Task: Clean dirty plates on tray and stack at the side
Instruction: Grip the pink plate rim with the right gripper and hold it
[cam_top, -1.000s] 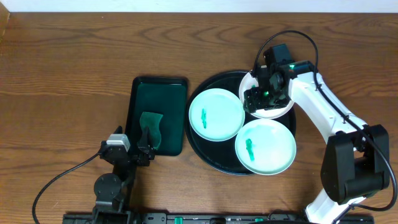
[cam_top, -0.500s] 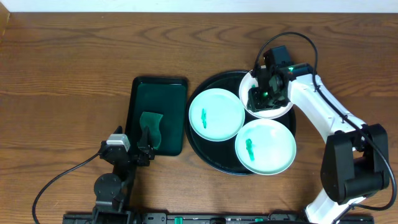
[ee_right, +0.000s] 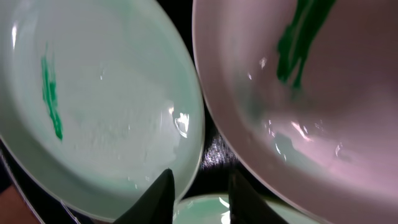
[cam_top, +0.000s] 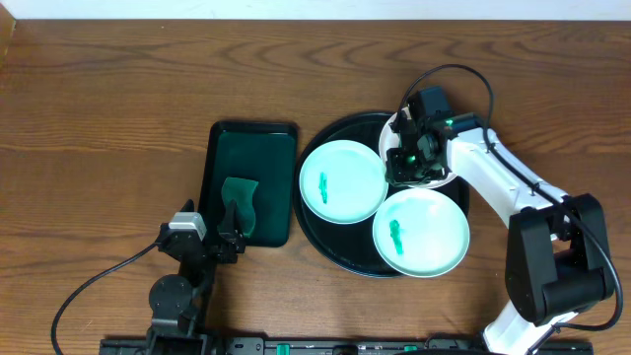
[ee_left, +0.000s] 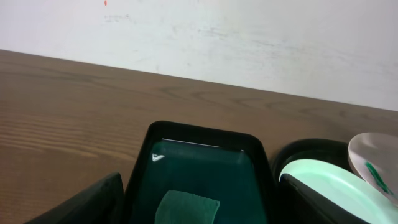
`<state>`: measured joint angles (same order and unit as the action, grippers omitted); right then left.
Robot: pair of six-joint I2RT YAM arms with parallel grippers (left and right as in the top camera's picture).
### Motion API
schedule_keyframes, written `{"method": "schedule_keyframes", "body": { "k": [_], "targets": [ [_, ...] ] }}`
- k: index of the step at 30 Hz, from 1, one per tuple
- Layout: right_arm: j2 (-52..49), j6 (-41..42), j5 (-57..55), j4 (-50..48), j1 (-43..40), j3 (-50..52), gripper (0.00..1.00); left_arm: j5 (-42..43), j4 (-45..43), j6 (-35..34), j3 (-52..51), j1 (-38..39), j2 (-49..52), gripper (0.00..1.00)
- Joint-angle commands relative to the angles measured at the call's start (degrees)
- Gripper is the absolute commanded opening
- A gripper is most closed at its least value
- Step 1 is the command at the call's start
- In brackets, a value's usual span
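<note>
Hanging wide open and empty at the near edge of the brown wood-grain bench (cam_top: 99,99), the left tool (cam_top: 229,225) hovers over the near end of a small rectangular dark green tray (cam_top: 256,148). On that tray lies a soft green sponge pad (cam_top: 240,192).

Beside it sits the large round glossy black tray (cam_top: 320,237) with its low rim. It carries all three small round plates, and none is stacked at the side yet. Nearest is a pale-mint plate (cam_top: 434,237) with a green smear. Just beyond and to the left is a second mint plate (cam_top: 343,180), streaked the same way. Farthest is a whiter plate (cam_top: 429,181), which sits at the tray's back right.

The right tool (cam_top: 407,158) is down at this far plate's inner edge, where the three rims crowd together. Its jaws are drawn close, but whether they pinch a rim cannot be told from here.

All three plates look hard, smooth and shiny, with shallow sloping rims, so a thin pinch could well slip off. Because the plates sit so tightly, lifting one may drag or tip a neighbour. The far plate could also slide off the tray's rim onto the bench.
</note>
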<state>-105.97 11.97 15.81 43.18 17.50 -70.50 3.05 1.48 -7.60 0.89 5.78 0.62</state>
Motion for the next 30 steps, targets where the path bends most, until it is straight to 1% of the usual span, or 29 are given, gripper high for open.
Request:
{"method": "schedule_keyframes", "body": {
  "k": [1, 5, 7, 12, 17, 23, 27, 30],
  "targets": [
    [-0.1, 4.0, -0.5, -2.4, 0.6, 2.8, 0.24, -0.3, 2.4, 0.5, -0.6, 0.2, -0.4, 0.79],
    [-0.1, 6.3, -0.3, -5.7, 0.7, 4.8, 0.23, -0.3, 2.4, 0.5, -0.6, 0.2, -0.4, 0.79],
    [-0.1, 6.3, -0.3, -5.8, 0.8, 4.8, 0.2, -0.3, 2.4, 0.5, -0.6, 0.2, -0.4, 0.79],
    [-0.1, 6.3, -0.3, -6.2, 0.9, 4.8, 0.17, -0.3, 2.4, 0.5, -0.6, 0.2, -0.4, 0.79],
    [-0.1, 7.8, -0.3, -7.9, 1.0, 5.3, 0.17, -0.3, 2.4, 0.5, -0.6, 0.2, -0.4, 0.79],
    [-0.1, 7.8, -0.3, -10.8, 1.5, 6.9, 0.18, -0.3, 2.4, 0.5, -0.6, 0.2, -0.4, 0.79],
    [-0.1, 7.8, -0.3, -10.9, 1.7, 6.9, 0.16, -0.3, 2.4, 0.5, -0.6, 0.2, -0.4, 0.79],
    [-0.1, 7.8, -0.3, -10.8, 1.7, 6.9, 0.2, -0.3, 2.4, 0.5, -0.6, 0.2, -0.4, 0.79]
  ]
}}
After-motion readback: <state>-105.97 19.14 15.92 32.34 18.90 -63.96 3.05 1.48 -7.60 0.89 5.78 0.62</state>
